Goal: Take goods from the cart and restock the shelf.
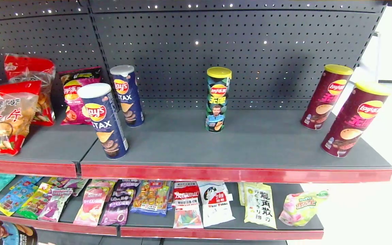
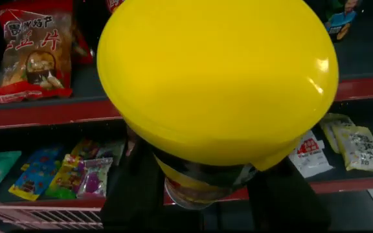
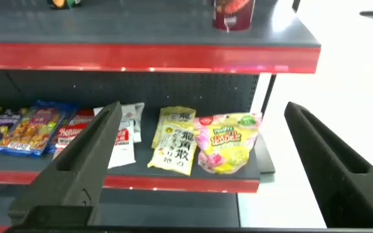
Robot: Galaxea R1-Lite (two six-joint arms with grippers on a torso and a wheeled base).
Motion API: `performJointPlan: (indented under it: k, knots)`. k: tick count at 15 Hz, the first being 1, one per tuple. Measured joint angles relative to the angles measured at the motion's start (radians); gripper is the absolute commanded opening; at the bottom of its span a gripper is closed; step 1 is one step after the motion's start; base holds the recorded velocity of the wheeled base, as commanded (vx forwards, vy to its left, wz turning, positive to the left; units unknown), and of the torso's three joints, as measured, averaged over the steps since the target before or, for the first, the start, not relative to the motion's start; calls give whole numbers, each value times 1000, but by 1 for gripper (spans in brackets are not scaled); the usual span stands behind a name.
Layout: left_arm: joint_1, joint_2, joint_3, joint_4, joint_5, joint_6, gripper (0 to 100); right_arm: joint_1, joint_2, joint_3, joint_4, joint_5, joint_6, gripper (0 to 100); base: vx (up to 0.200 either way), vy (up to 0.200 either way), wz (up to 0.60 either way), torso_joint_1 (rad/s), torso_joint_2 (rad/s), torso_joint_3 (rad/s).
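Observation:
My left gripper (image 2: 203, 188) is shut on a chip can with a yellow lid (image 2: 219, 77); its dark fingers (image 2: 135, 188) clasp the can's sides below the lid. The can's printed side (image 1: 5, 233) peeks in at the head view's lower left corner, below the shelves. A matching green-and-black can (image 1: 217, 99) stands upright mid-way along the upper shelf (image 1: 237, 173). My right gripper (image 3: 203, 116) is open with nothing between its fingers, level with the lower shelf (image 3: 173, 182) near its right end.
Two blue cans (image 1: 104, 120) (image 1: 127, 95) stand left of the green can, two maroon cans (image 1: 325, 97) (image 1: 354, 119) at the right end. Snack bags (image 1: 9, 115) fill the far left. Bare shelf lies either side of the green can. Flat packets (image 1: 187, 204) cover the lower shelf.

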Motion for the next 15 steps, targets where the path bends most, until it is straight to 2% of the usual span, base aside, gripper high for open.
performJointPlan:
  k: [1,2,5,15]
  knots:
    - [1,0,1,-2,1,22,0,1,0,0,1,0,0,100,0,0,0,0,0,0]
    - [2,1,2,-1,1,26,0,2,0,0,0,0,0,100,0,0,0,0,0,0]
    - [2,1,3,-1,12,26,0,1,0,0,1,0,0,100,200,0,0,1,-1,2]
    - [-3,-54,21,11,3,31,0,4,9,0,0,5,-4,100,0,0,0,0,0,0]
